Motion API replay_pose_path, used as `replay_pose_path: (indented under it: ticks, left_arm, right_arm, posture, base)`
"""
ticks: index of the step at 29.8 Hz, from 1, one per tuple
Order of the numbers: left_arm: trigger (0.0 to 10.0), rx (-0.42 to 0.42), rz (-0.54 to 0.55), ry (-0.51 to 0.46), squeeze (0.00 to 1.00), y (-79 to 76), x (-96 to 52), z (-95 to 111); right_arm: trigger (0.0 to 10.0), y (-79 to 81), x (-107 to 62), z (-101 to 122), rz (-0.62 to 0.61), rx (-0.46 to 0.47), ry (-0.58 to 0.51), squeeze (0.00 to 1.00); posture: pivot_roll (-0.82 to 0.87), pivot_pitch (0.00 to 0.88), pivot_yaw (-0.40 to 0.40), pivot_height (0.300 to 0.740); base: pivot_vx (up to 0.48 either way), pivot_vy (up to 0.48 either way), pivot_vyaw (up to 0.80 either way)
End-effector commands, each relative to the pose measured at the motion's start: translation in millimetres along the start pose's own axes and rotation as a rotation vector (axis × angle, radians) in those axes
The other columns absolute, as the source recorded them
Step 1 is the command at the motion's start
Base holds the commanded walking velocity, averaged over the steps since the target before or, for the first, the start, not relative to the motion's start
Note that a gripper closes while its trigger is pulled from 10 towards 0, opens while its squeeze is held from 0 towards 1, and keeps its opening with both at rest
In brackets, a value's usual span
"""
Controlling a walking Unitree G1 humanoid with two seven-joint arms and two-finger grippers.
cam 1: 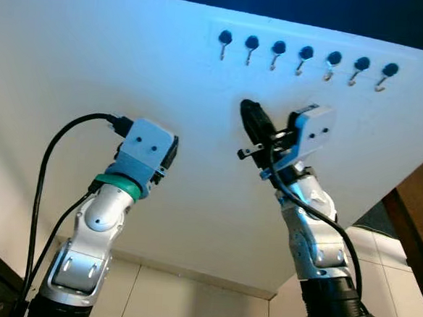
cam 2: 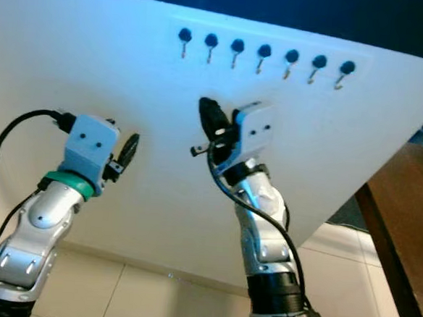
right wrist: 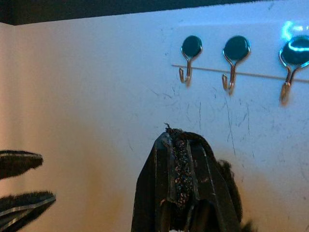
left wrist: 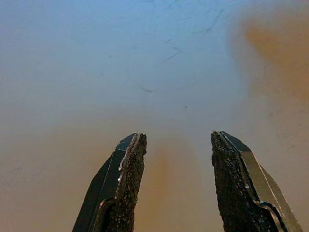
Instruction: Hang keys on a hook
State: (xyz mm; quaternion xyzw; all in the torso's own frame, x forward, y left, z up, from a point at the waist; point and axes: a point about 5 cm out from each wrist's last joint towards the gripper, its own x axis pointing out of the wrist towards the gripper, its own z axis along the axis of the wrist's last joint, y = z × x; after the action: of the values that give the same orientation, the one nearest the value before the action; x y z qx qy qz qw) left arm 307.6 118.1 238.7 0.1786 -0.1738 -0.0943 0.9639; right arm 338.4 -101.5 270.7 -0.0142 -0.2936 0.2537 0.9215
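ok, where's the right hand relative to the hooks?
The right hand is raised against the white wall, fingers pressed together, just below the left end of the hook row, beneath the second hook from the left.

Row of hooks (cam 1: 304,60) high on the wall (cam 1: 131,66), right hand (cam 1: 248,117) below it, left hand (cam 1: 170,154) further left

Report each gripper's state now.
Left gripper: open, empty, facing the white wall.
Right gripper: shut below the hooks; whether it holds anything cannot be told.
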Motion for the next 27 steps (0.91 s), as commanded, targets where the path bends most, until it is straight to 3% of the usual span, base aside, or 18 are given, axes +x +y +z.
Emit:
replay_pose_path:
  ticks: [1, 15, 20, 27]
  left_arm:
    - [10.0, -0.006, -0.038, -0.012, 0.00, -6.5, -2.9, 1]
    - [10.0, 0.011, -0.066, -0.070, 0.00, -8.4, -5.2, 12]
    - [10.0, 0.117, -0.048, -0.081, 0.00, -0.1, -14.7, 13]
    - [10.0, 0.116, 0.000, -0.153, 0.00, 5.8, -19.1, 31]
  right_arm:
    - [10.0, -0.5, 4.6, -3, 0.006, -0.024, 0.018, 0.00]
    - [10.0, 2.5, 42.1, -10, 0.053, -0.091, 0.092, 0.00]
    - [10.0, -0.5, 60.8, -2, 0.047, -0.057, 0.058, 0.00]
    - [10.0, -0.9, 81.8, 12, 0.059, -0.028, 0.004, 0.00]
  posture:
    - [0.08, 0.031, 0.030, 0.740]
    - [0.10, 0.032, 0.032, 0.740]
    - [0.12, 0.055, 0.025, 0.740]
    - [0.16, 0.098, 0.010, 0.740]
  base:
    - [0.000, 0.000, 0.00]
    - [0.000, 0.000, 0.00]
    - [0.000, 0.000, 0.00]
    - [0.000, 0.000, 0.00]
